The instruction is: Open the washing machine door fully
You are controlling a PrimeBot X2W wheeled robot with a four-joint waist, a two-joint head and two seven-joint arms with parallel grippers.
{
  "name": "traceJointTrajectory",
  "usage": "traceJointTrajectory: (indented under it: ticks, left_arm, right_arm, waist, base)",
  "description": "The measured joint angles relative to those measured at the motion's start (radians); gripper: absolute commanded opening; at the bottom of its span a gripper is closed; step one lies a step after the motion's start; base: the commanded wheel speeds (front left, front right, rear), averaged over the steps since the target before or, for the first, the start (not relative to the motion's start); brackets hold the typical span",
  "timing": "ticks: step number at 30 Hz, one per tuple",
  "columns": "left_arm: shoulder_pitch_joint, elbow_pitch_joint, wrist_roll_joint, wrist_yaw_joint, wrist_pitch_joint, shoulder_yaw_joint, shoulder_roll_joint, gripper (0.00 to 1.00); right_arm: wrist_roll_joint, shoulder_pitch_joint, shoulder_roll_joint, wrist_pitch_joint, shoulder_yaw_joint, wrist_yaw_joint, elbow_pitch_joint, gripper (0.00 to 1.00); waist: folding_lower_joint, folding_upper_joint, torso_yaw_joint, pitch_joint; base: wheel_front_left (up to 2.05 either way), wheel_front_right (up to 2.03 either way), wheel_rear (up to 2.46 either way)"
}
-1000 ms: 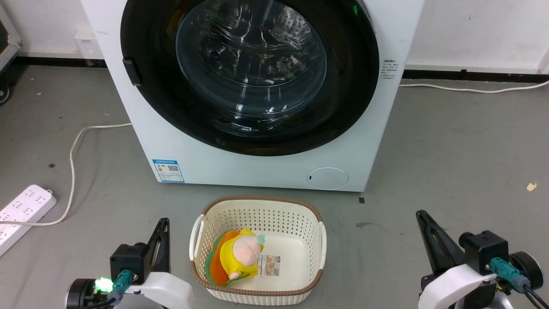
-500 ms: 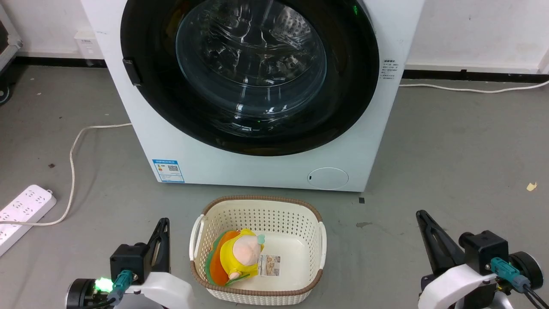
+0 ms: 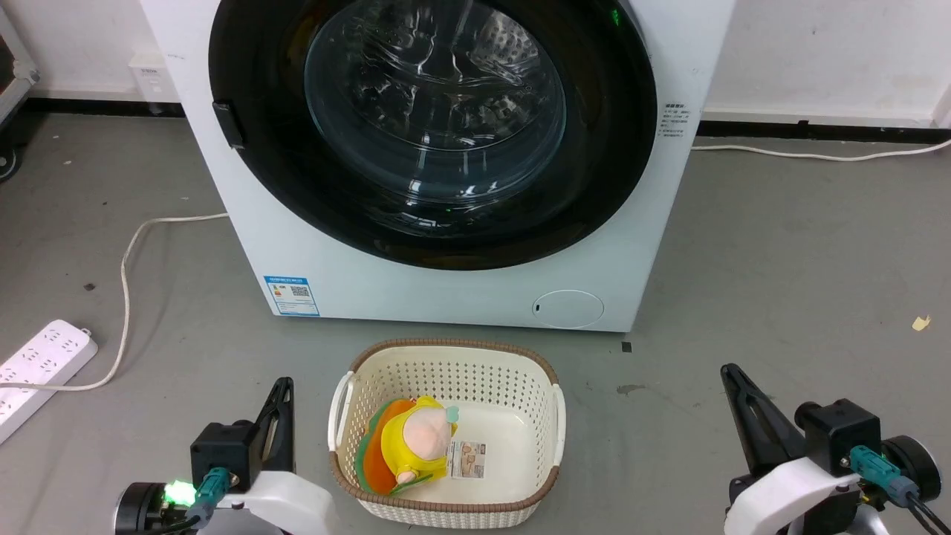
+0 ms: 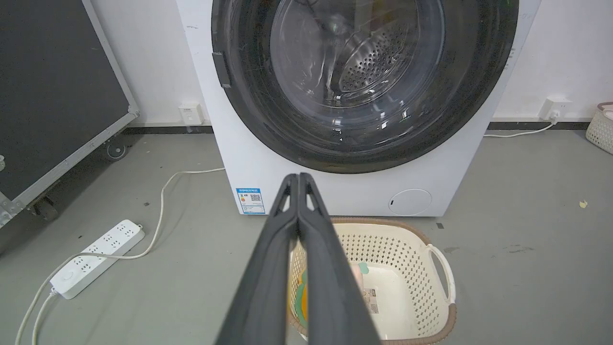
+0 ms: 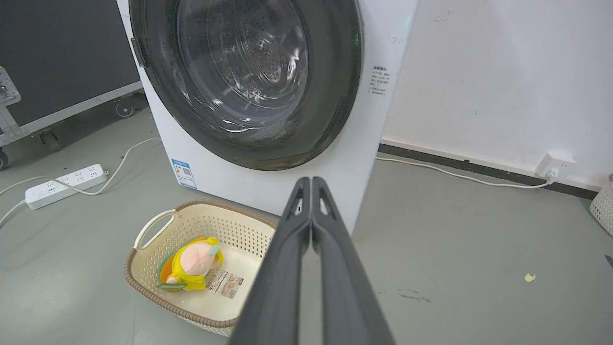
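Bright even light, sharp focus, glints on the door (image 3: 435,126).

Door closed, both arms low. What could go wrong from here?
1. The basket sits right before the washing machine; moving in could shove it.
2. The left end effector and right end effector are shut; the small tab on the washing machine door could slip off them.
3. The cable and power strip on the floor could snag the base.

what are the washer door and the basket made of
The washing machine door: likely a glossy black plastic ring, mirror-like reflections, around a clear bowl that looks like glass. The basket: matte cream plastic, by its moulded holes; brown rim looks woven.
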Motion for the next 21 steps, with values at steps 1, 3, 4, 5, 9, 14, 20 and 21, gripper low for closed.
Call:
traceJointTrajectory:
  ticks: [1,3,4,5,9,14,20,21]
  left_arm:
    - [0.0,0.0,0.0,0.0,0.0,0.0,0.0,0.0]
    - [0.0,0.0,0.0,0.0,0.0,0.0,0.0,0.0]
    - [0.0,0.0,0.0,0.0,0.0,0.0,0.0,0.0]
    - [0.0,0.0,0.0,0.0,0.0,0.0,0.0,0.0]
    - [0.0,0.0,0.0,0.0,0.0,0.0,0.0,0.0]
    - [0.001,0.001,-0.002,0.0,0.0,0.0,0.0,1.0]
    - [0.001,0.002,-0.003,0.0,-0.002,-0.001,0.0,1.0]
    - [0.001,0.004,-0.005,0.0,-0.006,-0.001,0.0,1.0]
  right_arm:
    - [0.0,0.0,0.0,0.0,0.0,0.0,0.0,0.0]
    - [0.0,0.0,0.0,0.0,0.0,0.0,0.0,0.0]
    - [0.0,0.0,0.0,0.0,0.0,0.0,0.0,0.0]
    - [0.0,0.0,0.0,0.0,0.0,0.0,0.0,0.0]
    - [0.0,0.0,0.0,0.0,0.0,0.0,0.0,0.0]
    - [0.001,0.0,0.0,0.0,0.0,0.0,0.0,1.0]
    - [0.002,0.0,0.0,-0.002,0.0,0.0,0.002,1.0]
    - [0.008,0.0,0.0,-0.006,0.0,0.0,0.004,1.0]
  waist:
    - [0.0,0.0,0.0,0.0]
    - [0.0,0.0,0.0,0.0]
    - [0.0,0.0,0.0,0.0]
    - [0.0,0.0,0.0,0.0]
    - [0.0,0.0,0.0,0.0]
    - [0.0,0.0,0.0,0.0]
    - [0.0,0.0,-0.001,-0.002]
    - [0.0,0.0,-0.001,-0.002]
  base:
    - [0.0,0.0,0.0]
    - [0.0,0.0,0.0]
    - [0.0,0.0,0.0]
    - [0.0,0.0,0.0]
    - [0.0,0.0,0.0]
    - [0.0,0.0,0.0]
    - [0.0,0.0,0.0]
    - [0.0,0.0,0.0]
